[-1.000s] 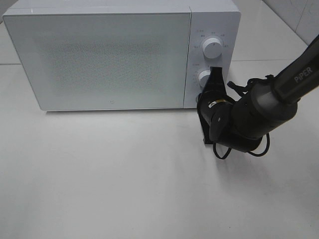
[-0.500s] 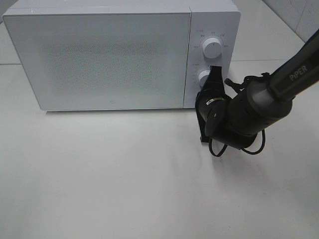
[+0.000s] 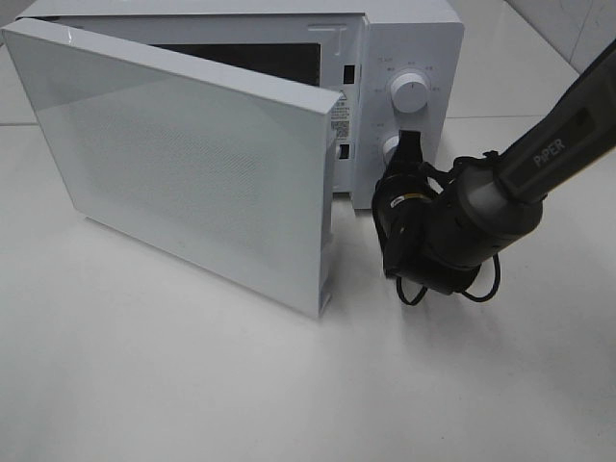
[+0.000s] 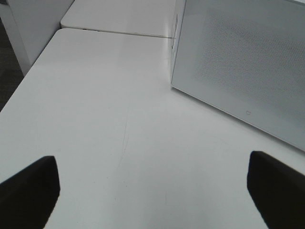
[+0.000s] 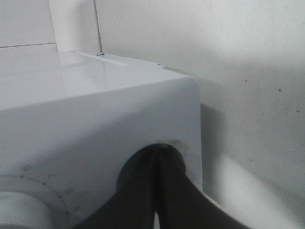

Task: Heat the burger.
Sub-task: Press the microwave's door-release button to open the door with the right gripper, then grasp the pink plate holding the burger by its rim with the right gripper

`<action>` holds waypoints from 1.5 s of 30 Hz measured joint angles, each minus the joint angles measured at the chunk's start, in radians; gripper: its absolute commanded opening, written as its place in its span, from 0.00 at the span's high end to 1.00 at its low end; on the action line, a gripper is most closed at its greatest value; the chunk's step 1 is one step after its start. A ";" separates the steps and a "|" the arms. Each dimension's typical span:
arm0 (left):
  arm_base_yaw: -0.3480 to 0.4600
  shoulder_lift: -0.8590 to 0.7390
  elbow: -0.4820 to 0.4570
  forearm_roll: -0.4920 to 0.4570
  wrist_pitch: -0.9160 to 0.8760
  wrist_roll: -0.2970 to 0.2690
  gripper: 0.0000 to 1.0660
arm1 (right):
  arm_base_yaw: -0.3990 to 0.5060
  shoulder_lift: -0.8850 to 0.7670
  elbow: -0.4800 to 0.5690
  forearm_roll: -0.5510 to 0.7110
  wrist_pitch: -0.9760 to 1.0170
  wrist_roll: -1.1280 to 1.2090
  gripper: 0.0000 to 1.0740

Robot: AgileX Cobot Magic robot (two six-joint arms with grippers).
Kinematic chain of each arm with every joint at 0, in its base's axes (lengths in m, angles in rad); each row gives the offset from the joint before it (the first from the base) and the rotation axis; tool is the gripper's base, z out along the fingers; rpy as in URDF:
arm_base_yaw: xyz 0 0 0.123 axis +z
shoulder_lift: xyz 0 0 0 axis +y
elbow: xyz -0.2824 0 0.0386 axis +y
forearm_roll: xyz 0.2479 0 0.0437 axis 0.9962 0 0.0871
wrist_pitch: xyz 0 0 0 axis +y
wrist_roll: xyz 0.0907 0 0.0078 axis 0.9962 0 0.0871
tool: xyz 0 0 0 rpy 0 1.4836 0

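Overhead and both wrist views share microwave [image 3: 192, 164].

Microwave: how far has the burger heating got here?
Done: the microwave door stands ajar. In hand: the right gripper, fingers together, rests against the control panel. Left: the burger is nowhere in view, so whether it is inside cannot be told.

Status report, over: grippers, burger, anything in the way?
Left gripper open over table. Right gripper shut, tips at microwave panel. Burger not in view. Door part open, screening the cavity.

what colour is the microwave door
Microwave door: white, fine dotted panel; clearest in exterior high view.
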 measured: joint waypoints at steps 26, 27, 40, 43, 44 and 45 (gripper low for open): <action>0.000 0.000 0.000 0.000 0.000 0.000 0.06 | -0.034 -0.186 0.116 -0.093 0.234 -0.158 1.00; 0.000 0.000 0.000 0.000 0.000 0.000 0.06 | -0.034 -0.204 0.127 -0.094 0.289 -0.216 1.00; 0.000 0.000 0.000 0.000 0.000 0.000 0.06 | -0.034 -0.402 0.172 -0.102 0.657 -0.854 0.99; 0.000 0.000 0.000 0.000 0.000 0.000 0.06 | -0.034 -0.442 0.172 -0.103 0.764 -1.014 0.97; 0.000 0.000 0.000 0.000 0.000 0.000 0.06 | -0.034 -0.465 0.172 -0.103 0.829 -1.116 0.97; 0.000 0.000 0.000 0.000 0.000 0.000 0.06 | -0.034 -0.465 0.172 -0.103 0.829 -1.116 0.97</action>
